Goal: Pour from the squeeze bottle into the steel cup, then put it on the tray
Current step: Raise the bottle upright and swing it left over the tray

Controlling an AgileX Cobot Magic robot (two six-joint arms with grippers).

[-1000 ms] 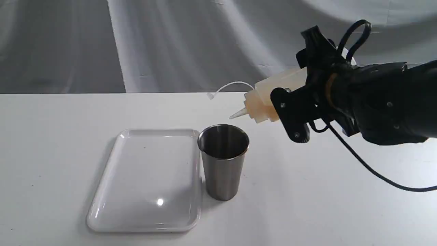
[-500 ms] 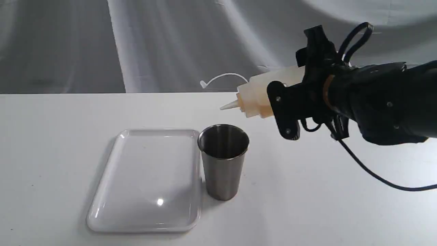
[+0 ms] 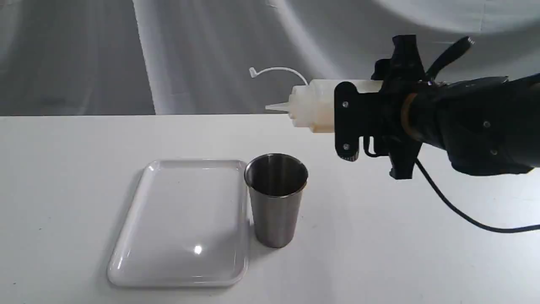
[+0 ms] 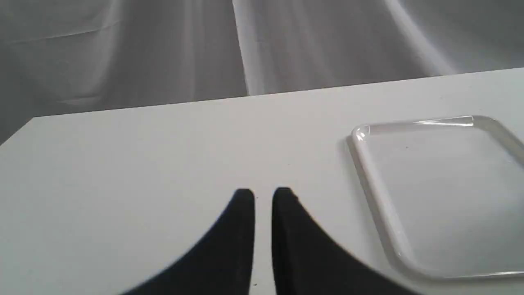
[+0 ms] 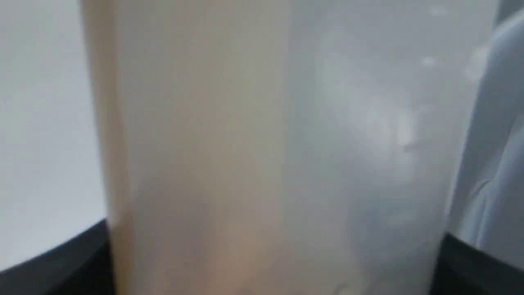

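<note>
My right gripper (image 3: 348,114) is shut on the squeeze bottle (image 3: 314,105), holding it roughly level in the air, nozzle pointing left, with its tethered cap (image 3: 253,72) curling up on the strap. The bottle hangs above and slightly right of the steel cup (image 3: 276,198), which stands upright on the table. In the right wrist view the translucent bottle (image 5: 266,155) fills the frame, blurred. The white tray (image 3: 181,221) lies flat just left of the cup, nothing on it. My left gripper (image 4: 263,194) hovers over bare table left of the tray (image 4: 380,196), fingers nearly together and holding nothing.
A white table (image 3: 400,245) carries everything, with a grey draped cloth (image 3: 202,50) behind it. A black cable (image 3: 460,211) hangs from my right arm over the table's right side.
The right gripper has rotated the bottle from a nozzle-down tilt over the cup to about level, with the nozzle rising away from the cup's rim.
</note>
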